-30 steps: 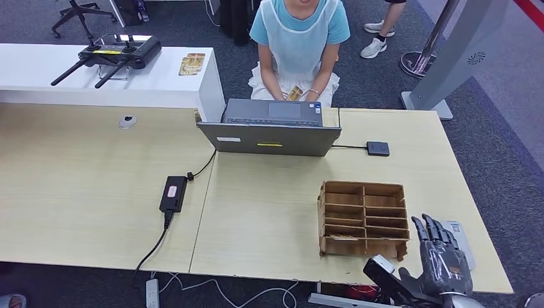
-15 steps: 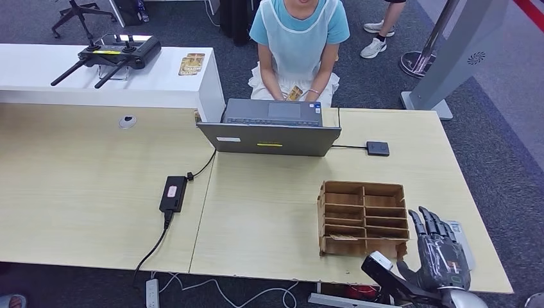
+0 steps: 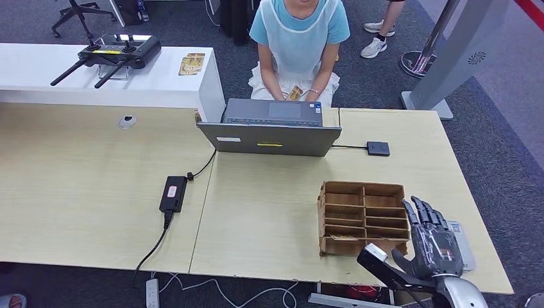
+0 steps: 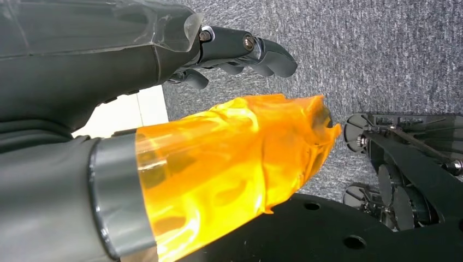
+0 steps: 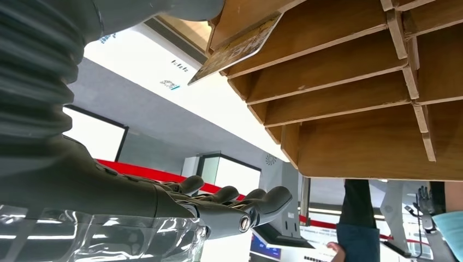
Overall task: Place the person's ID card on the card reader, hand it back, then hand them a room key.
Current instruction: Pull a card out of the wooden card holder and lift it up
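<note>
Light wood desk (image 3: 96, 186) on grey carpet (image 3: 500, 128), laptop (image 3: 269, 138) mid-desk. Right hand (image 3: 435, 247) spread, empty, beside the wooden organizer (image 3: 362, 218); the person (image 3: 298, 38) holds the card (image 3: 294, 94). Left hand (image 4: 164, 71) empty, fingers open.

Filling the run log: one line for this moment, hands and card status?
right hand: open, raised beside wooden organizer | left hand: holds nothing, hanging over floor | ID card: in person's hands behind laptop
</note>
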Robot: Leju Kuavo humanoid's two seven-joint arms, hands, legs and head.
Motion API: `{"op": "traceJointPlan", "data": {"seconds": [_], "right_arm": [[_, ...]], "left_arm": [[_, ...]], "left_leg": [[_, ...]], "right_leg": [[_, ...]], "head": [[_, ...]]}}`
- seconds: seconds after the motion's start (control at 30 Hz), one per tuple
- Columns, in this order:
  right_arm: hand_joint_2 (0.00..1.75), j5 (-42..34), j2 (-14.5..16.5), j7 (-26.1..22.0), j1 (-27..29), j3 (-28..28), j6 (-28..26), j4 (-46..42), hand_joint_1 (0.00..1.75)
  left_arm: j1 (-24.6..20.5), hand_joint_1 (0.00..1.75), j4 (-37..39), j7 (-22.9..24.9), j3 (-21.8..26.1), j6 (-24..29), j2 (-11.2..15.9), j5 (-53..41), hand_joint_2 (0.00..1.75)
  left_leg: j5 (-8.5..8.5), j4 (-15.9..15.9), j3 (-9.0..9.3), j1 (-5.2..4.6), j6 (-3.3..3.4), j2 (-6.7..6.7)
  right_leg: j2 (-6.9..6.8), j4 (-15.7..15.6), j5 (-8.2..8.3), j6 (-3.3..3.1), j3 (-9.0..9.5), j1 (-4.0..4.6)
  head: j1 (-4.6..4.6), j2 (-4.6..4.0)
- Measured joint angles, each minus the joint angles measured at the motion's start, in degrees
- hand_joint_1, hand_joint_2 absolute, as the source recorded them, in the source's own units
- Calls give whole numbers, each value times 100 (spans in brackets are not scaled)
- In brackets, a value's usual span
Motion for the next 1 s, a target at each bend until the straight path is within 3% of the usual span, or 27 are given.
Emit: {"op": "traceJointPlan", "data": {"seconds": [1.0], "right_arm": [[175, -37, 0, 39, -2, 16, 61, 98, 24]], "left_arm": [[2, 0, 0, 0, -9, 1, 0, 74, 0]], "left_leg": [[0, 0, 0, 0, 0, 0]], "right_leg": [[0, 0, 0, 0, -1, 0]], "head": [[-1, 0]]}}
